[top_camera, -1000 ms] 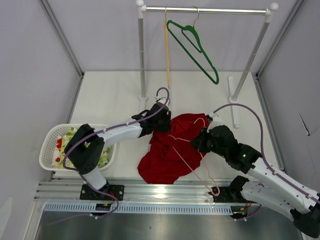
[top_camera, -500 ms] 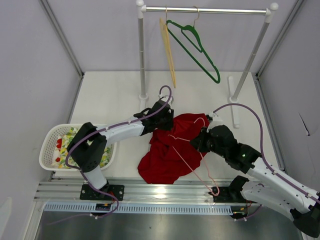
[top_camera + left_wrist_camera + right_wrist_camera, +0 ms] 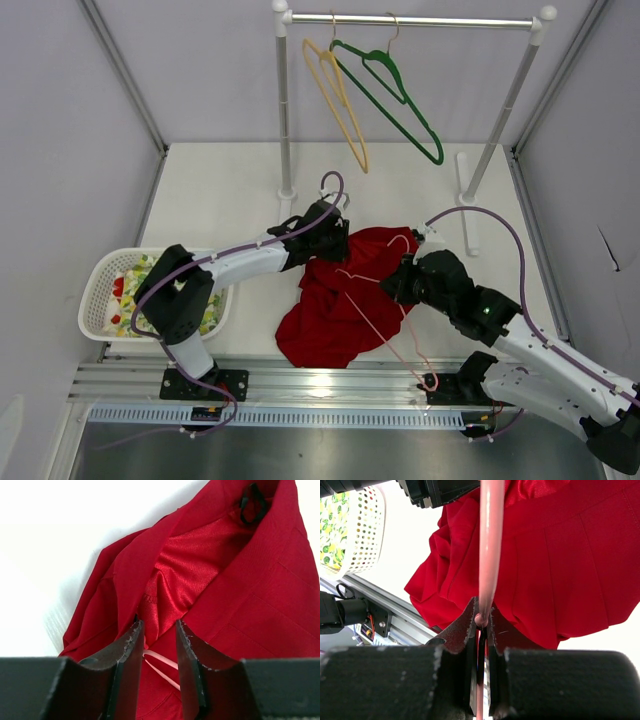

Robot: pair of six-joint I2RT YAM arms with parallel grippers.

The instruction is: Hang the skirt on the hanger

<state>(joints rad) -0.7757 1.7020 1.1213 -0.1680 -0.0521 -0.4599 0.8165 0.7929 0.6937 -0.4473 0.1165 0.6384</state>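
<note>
While the skirt (image 3: 330, 320) lies crumpled on the surface (image 3: 230, 190), both arms work at its upper end. The right claw (image 3: 481, 619) is clamped fully onto the thin pink wire of the hanger (image 3: 490, 540), which runs straight ahead from its fingertips across the red fabric. Probable reason: pinning the frame steady so cloth can be drawn over it. Most of the skirt spreads ahead and to the right of this claw in the wrist view. The perforated basket (image 3: 350, 530) sits far off to its upper left.

The left claw (image 3: 158, 627) is partly open, with a narrow gap. Its tips straddle a fold at the shiny inner lining just ahead. A short length of pink wire shows between the fingers (image 3: 127, 670), back from the tips. No firm pinch is visible, so I judge it to be lining up on the waist edge, not gripping. A small black loop (image 3: 252, 502) sits far ahead, at upper right.

Judgement: threading stage, with the skirt not yet on the hanger. Risk: the slippery lining sliding off the wire, or the claw closing on wire and fabric together.
</note>
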